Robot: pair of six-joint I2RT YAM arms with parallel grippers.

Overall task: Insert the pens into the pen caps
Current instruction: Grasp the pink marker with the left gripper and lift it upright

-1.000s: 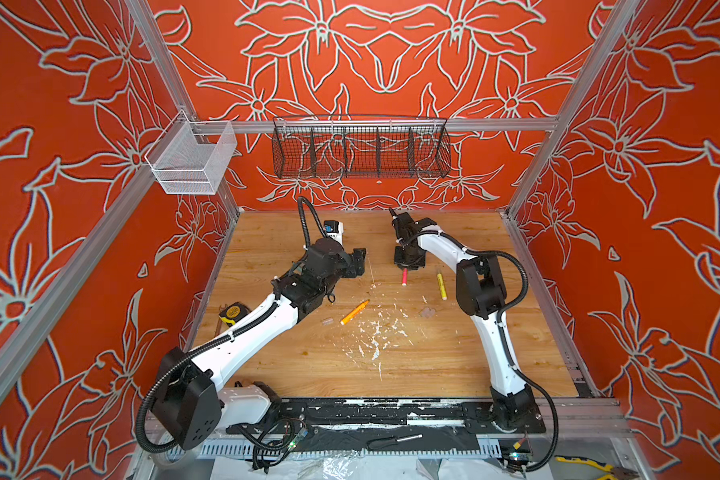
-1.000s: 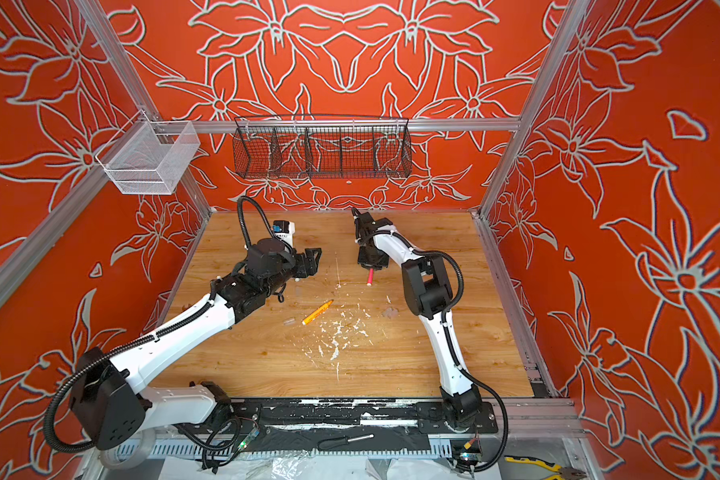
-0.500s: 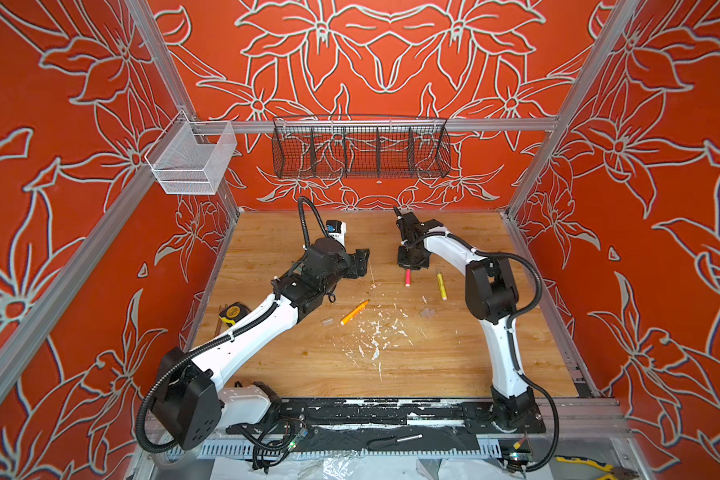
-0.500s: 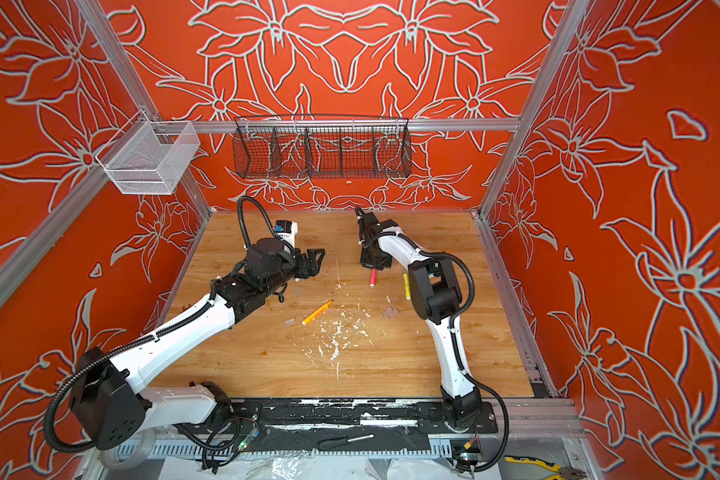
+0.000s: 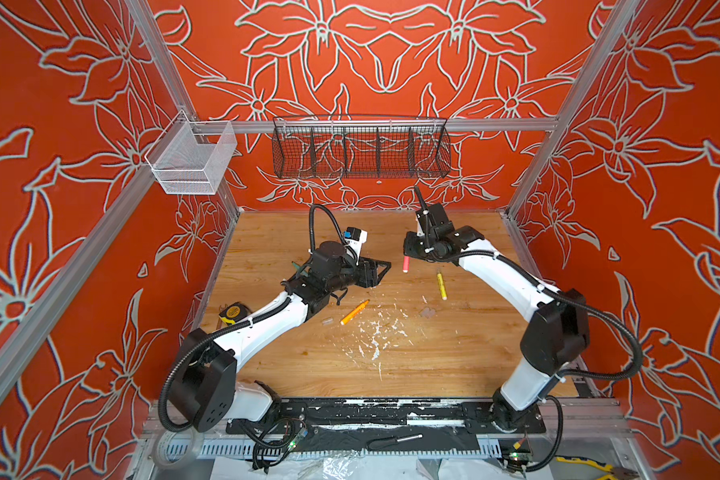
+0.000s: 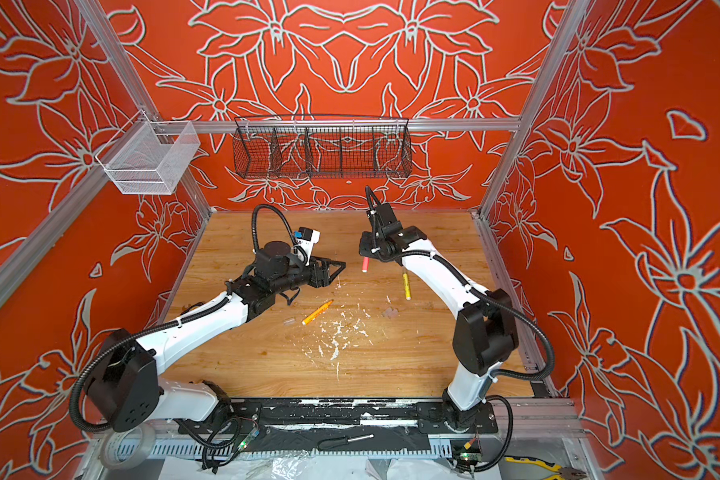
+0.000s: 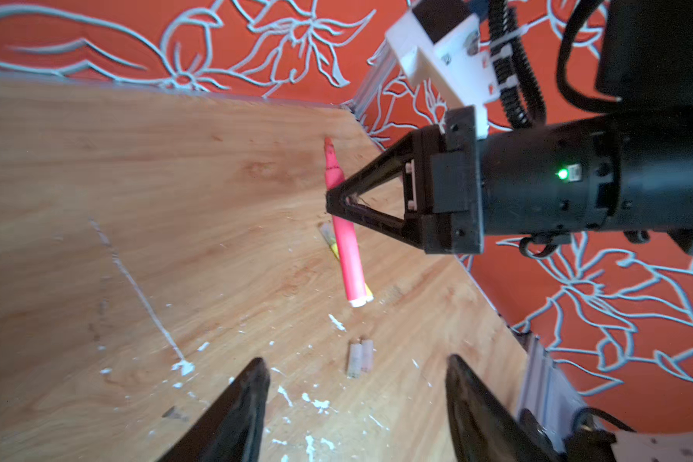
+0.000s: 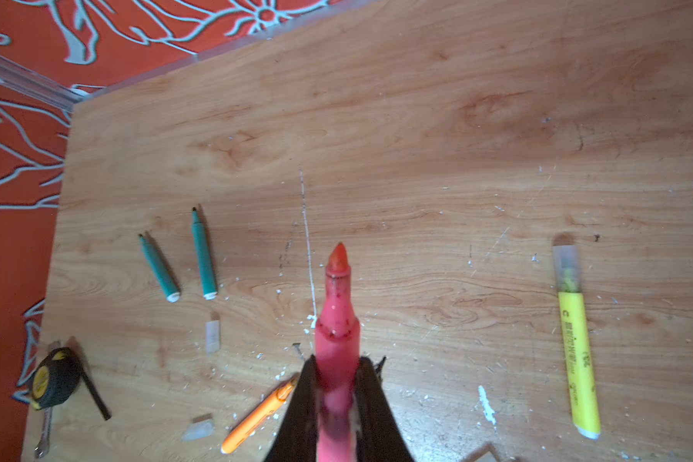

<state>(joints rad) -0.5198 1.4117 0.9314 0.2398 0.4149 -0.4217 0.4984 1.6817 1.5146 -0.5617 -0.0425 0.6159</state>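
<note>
Raised pink pen (image 5: 406, 264) now hangs near yellow pen (image 5: 441, 286).

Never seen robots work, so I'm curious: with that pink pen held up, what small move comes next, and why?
Probably the right gripper should bring the pen over to the left gripper: its jaws are open, while the right gripper clamps the uncapped pink pen.
</note>
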